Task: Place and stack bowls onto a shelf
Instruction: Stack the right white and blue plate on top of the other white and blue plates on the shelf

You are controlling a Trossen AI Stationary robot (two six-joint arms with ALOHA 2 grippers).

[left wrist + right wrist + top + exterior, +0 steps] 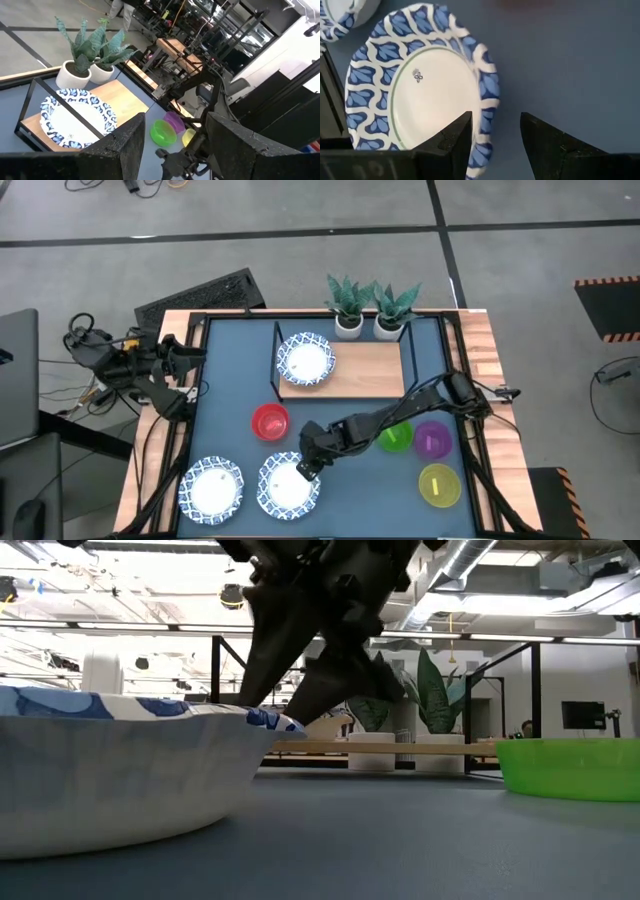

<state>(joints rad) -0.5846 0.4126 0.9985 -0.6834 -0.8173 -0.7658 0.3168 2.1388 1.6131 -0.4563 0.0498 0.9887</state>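
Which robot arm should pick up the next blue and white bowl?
The right one, I think. The right end effector is open, right over the rim of a patterned bowl at the front of the table. The left end effector waits off at the table's left edge.

My top camera looks straight down on the whole blue table [230, 380]. My low camera sits on the tabletop, very close to a blue-and-white bowl [120, 775], and looks across to the plant pots [400, 750]. My left wrist camera looks from the table's side over the shelf [127, 102]. My right wrist camera looks down, very close, on that same blue-and-white bowl [420, 90], which the top camera shows too [285, 485].
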